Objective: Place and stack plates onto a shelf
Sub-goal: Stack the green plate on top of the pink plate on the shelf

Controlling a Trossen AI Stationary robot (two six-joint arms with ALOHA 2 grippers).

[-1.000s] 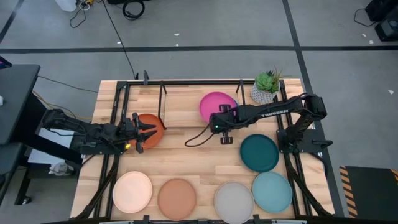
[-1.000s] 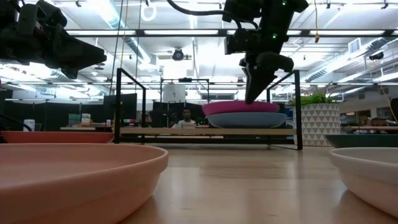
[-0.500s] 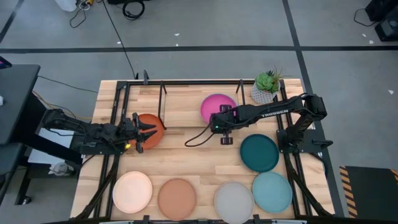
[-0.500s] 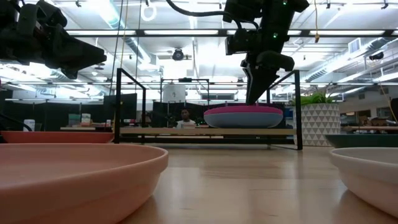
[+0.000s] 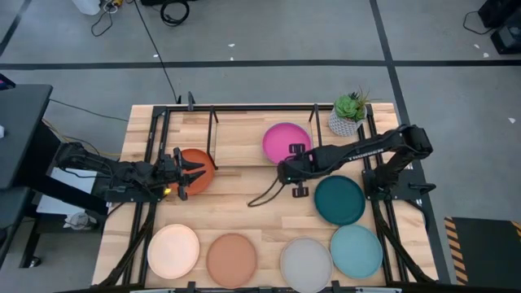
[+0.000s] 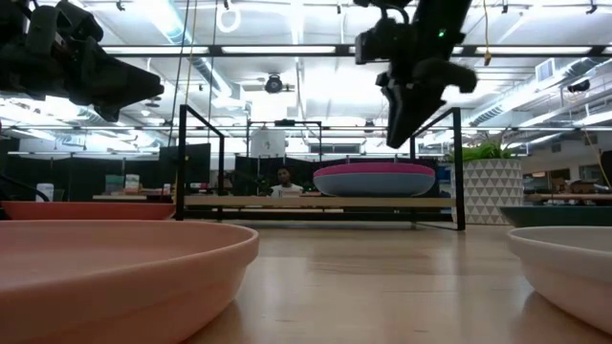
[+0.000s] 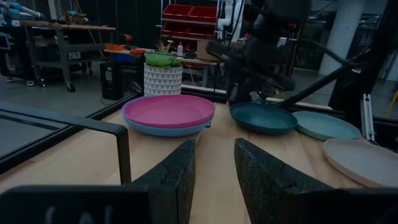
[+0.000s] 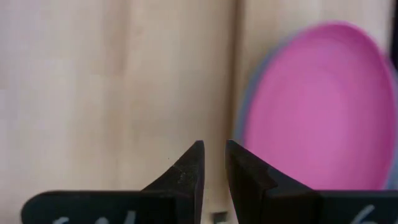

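Note:
A magenta plate (image 5: 286, 140) lies flat on a blue plate (image 6: 373, 183) on the light-wood shelf (image 6: 287, 203), toward its right end. My right gripper (image 5: 283, 172) hovers open just in front of that stack, above its near rim, touching nothing; its wrist view shows the magenta plate (image 8: 317, 106) beside the fingers. My left gripper (image 5: 198, 168) is open and hangs above the orange-red plate (image 5: 199, 163) near the shelf's left end. In the low view it is well above that plate (image 6: 86, 210).
Five plates lie on the table's near half: cream-peach (image 5: 172, 250), terracotta brown (image 5: 231, 260), grey-beige (image 5: 305, 263), light teal (image 5: 356, 251) and dark teal (image 5: 339, 199). A potted plant (image 5: 348, 114) stands at the far right corner. The shelf's black rod frame (image 6: 182, 162) rises around the board.
My right gripper has let go of the magenta plate, whose raised side has dropped so that it lies flat on the blue plate. The gripper has then risen and drawn back toward the table's near edge.

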